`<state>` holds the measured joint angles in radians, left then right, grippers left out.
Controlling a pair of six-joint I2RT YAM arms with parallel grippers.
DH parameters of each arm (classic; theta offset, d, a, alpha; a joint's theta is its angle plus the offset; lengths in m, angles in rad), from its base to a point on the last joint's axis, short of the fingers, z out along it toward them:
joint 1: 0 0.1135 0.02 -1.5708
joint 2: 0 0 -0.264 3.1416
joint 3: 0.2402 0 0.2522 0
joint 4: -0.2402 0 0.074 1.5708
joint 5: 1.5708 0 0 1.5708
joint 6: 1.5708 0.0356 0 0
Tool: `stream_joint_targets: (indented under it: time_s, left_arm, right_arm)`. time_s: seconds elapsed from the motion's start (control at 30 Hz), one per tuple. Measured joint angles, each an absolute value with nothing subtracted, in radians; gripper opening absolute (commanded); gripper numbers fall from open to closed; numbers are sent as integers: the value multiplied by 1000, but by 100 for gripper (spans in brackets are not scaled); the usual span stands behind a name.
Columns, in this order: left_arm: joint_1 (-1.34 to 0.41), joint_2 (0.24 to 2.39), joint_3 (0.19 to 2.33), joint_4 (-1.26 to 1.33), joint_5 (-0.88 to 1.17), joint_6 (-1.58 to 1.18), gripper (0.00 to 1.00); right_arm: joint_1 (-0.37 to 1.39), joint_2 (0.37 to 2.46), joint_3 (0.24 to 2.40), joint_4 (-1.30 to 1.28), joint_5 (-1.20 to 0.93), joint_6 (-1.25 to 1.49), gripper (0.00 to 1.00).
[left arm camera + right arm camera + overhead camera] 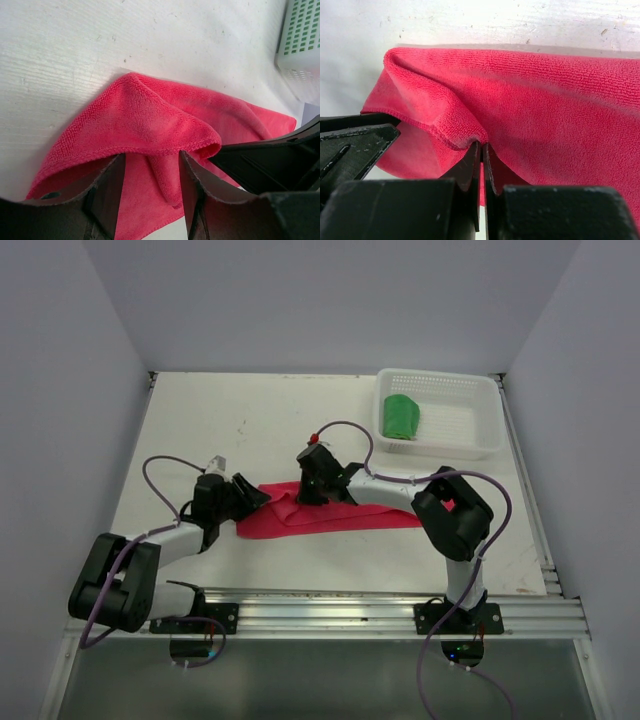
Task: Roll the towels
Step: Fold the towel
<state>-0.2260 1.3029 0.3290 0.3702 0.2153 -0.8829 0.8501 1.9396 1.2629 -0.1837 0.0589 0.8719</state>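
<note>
The green towel point(402, 417) sat bundled in the basket point(470, 390) at upper right. Mid-frame on the counter point(220, 410) lay the pink-red towel point(340, 516), its roll seemingly just begun. The right tool point(308, 496) pinched the raised fold, and the left tool point(256, 497) stood open astride it. Next, I judged, came an even turn rightward.

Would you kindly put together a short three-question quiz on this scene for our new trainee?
1. True or false: the green towel lies inside the basket.
2. Which end effector is shut on a fold of the pink towel? A left, B right, C neither.
3. How many towels lie directly on the table?
Key: 1 true; 2 B, the right end effector; 3 one.
</note>
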Motion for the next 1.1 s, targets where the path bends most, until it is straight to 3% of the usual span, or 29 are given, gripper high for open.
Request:
stream_joint_targets:
  time_s: [0.7,1.1]
  left_arm:
    - [-226,1363,374,310,150,-934,34]
    - [-228,1384,391,309,149,-966,8]
  right_arm:
    - [857,1922,1202,-85,18,840,0]
    - [880,1877,1183,-27,-24,765,0]
